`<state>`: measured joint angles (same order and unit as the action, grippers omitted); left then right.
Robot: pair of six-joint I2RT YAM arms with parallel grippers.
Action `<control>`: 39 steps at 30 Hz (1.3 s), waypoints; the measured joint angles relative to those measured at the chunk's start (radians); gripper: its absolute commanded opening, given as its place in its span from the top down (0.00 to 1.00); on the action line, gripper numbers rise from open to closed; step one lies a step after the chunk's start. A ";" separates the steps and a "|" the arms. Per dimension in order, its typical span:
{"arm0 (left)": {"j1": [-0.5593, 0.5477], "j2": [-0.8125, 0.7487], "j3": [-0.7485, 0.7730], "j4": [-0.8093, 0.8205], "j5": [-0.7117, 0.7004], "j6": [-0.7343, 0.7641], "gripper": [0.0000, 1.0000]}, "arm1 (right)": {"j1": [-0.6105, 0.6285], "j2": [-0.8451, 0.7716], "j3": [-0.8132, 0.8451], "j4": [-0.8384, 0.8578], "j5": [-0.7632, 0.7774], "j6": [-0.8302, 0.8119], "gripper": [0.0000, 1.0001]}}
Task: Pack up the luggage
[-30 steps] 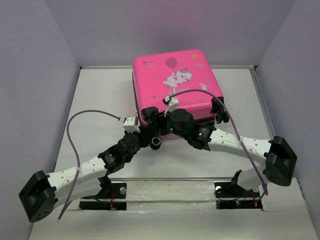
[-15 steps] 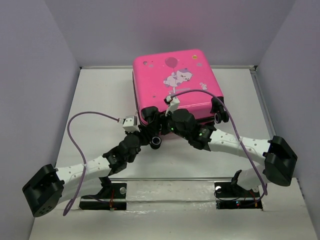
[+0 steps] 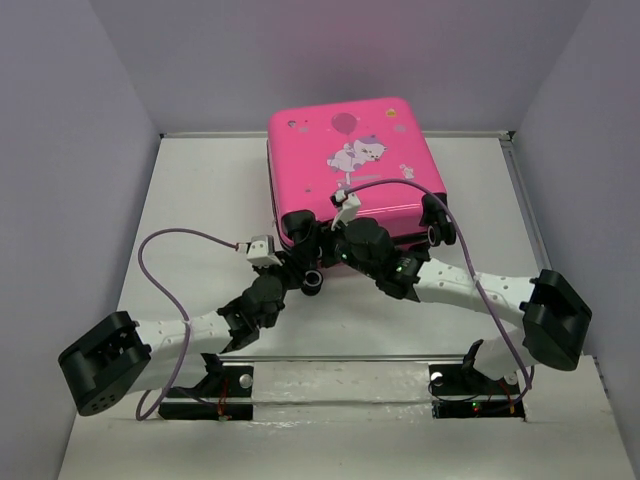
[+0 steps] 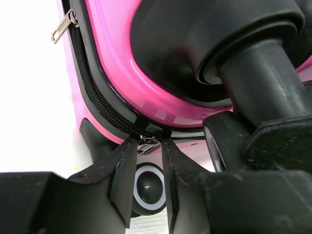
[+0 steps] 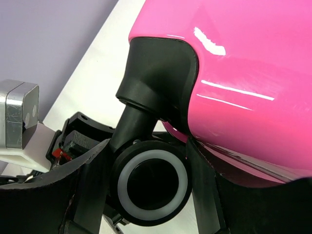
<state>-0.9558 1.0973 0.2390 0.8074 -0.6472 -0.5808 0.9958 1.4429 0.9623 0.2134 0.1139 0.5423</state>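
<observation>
Left gripper (image 4: 147, 142) straddles the zipper pull (image 4: 147, 146), jaws narrowly parted; clamping cannot be confirmed. The luggage (image 3: 345, 165) lies flat, closed, print up, mid-table (image 3: 200, 200), far side. Right gripper (image 5: 148, 151) clamps a black wheel (image 5: 152, 183) on its near edge.

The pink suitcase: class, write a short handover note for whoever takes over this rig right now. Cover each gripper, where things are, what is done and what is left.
The left gripper has its fingers narrowly either side of the zipper pull at the near edge of the suitcase. Whether it pinches the pull is unclear.
The right gripper is shut on the near-left wheel, likely steadying the case.
The suitcase lies flat on the table, print up, shells together.
Done: lid down.
Left: probably draw the zip round. How far it is already zipped cannot be seen.
</observation>
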 measured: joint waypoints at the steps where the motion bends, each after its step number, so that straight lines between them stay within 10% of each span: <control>1: -0.003 0.005 0.000 0.006 -0.006 -0.002 0.77 | 0.000 0.001 -0.006 0.011 0.000 0.003 0.93; 4: -0.013 0.023 0.003 0.019 -0.031 -0.006 0.94 | 0.000 0.001 -0.018 0.034 -0.001 0.010 0.93; 19: -0.010 -0.195 -0.005 -0.193 -0.034 -0.017 0.94 | 0.019 -0.158 -0.153 0.055 0.068 -0.009 0.93; 29: 0.172 -0.371 -0.035 -0.357 0.101 -0.051 0.94 | 0.048 -0.273 -0.222 -0.006 0.067 -0.034 0.93; 39: 0.397 -0.182 0.091 -0.349 0.021 0.003 0.94 | 0.045 -0.343 -0.259 -0.049 0.054 -0.034 0.93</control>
<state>-0.5587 0.9157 0.3298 0.4587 -0.6262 -0.5781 1.0412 1.0996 0.7029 0.1642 0.1677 0.5083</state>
